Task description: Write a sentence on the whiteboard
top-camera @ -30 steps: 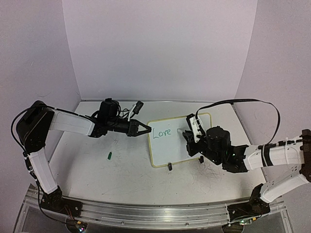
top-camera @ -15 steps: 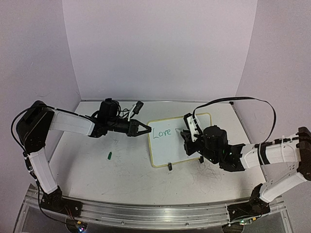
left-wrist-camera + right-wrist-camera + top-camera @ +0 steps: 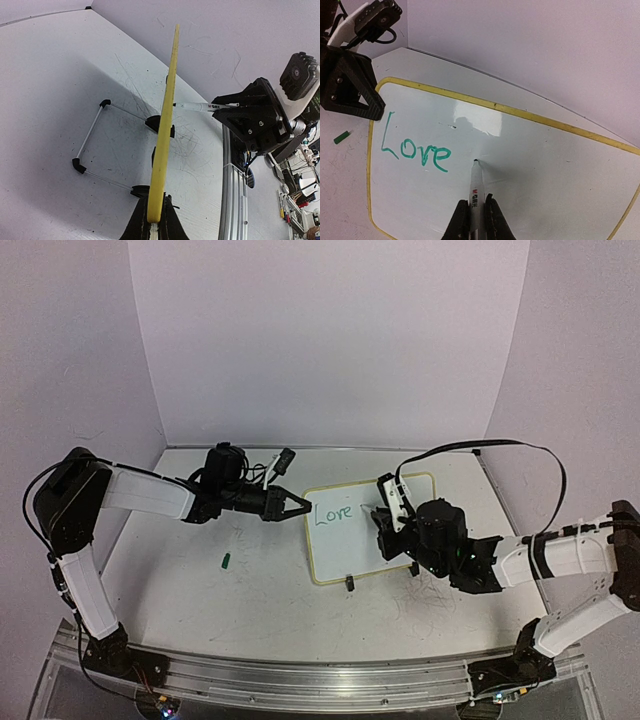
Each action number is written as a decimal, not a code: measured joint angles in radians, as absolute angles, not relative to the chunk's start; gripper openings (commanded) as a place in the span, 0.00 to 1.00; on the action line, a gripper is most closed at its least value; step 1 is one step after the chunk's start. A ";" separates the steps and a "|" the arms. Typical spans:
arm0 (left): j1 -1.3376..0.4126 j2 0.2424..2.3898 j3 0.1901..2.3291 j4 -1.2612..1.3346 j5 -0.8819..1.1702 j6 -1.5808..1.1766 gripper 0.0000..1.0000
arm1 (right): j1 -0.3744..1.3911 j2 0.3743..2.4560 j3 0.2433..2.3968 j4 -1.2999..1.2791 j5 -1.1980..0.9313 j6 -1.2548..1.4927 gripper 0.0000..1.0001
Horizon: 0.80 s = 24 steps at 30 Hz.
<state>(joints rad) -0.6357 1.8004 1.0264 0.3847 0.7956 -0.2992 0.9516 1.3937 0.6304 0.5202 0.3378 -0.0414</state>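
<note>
2 robot arms meet at the whiteboard (image 3: 345, 545), which stands tilted on its black clip feet (image 3: 349, 583) just right of centre in the top view, on the scuffed white table (image 3: 260, 610). From the left of the frame, the left gripper (image 3: 303, 505) reaches in with its jaws pinched on the board's yellow-framed left edge; its own wrist view shows that edge (image 3: 167, 105) rising from between the fingers (image 3: 170, 227) at the bottom of the picture. From the lower right, the right gripper (image 3: 385, 525) is clamped on a white marker (image 3: 475, 185), whose tip meets the board surface just right of 1 green handwritten word, "Love" (image 3: 415, 150) (the rest of the board is unmarked). In the right wrist view the marker stands up from the bottom centre, between the fingers (image 3: 492, 220). A small green cap (image 3: 226, 561) lies on the table at centre left, well apart from the board.
</note>
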 measured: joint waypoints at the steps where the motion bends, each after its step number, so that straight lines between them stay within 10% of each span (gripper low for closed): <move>1: -0.636 1.800 1.026 0.385 0.795 -0.299 0.00 | 0.952 1.393 0.630 0.519 0.338 -0.038 0.00; 24: -0.636 1.800 1.026 0.384 0.791 -0.300 0.00 | 0.952 1.378 0.599 0.491 0.315 0.036 0.00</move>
